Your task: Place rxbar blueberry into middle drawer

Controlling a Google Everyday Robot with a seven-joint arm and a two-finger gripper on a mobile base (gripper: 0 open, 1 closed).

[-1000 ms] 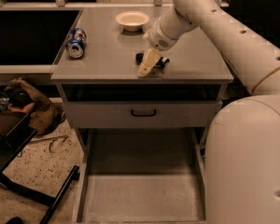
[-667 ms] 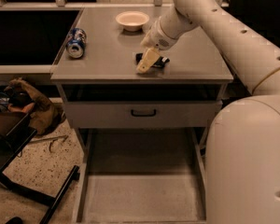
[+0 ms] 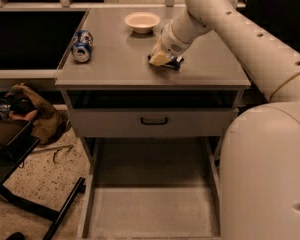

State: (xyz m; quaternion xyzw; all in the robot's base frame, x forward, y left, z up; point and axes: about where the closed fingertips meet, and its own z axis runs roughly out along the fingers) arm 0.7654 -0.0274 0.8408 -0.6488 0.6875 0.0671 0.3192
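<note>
The rxbar blueberry shows as a small dark piece on the grey cabinet top, mostly covered by my gripper. The gripper comes down from the upper right on the white arm and sits right on the bar's left end, at the countertop. The middle drawer is pulled out below, a wide shallow grey tray with low side walls and nothing in it.
A blue soda can lies on its side at the top's left edge. A white bowl stands at the back. A closed drawer front with a black handle sits above the open tray. My white body fills the right. Clutter lies on the floor at left.
The gripper tip has shifted a little toward the back of the top, closer over the bar. The can, bowl and drawers have not moved.
</note>
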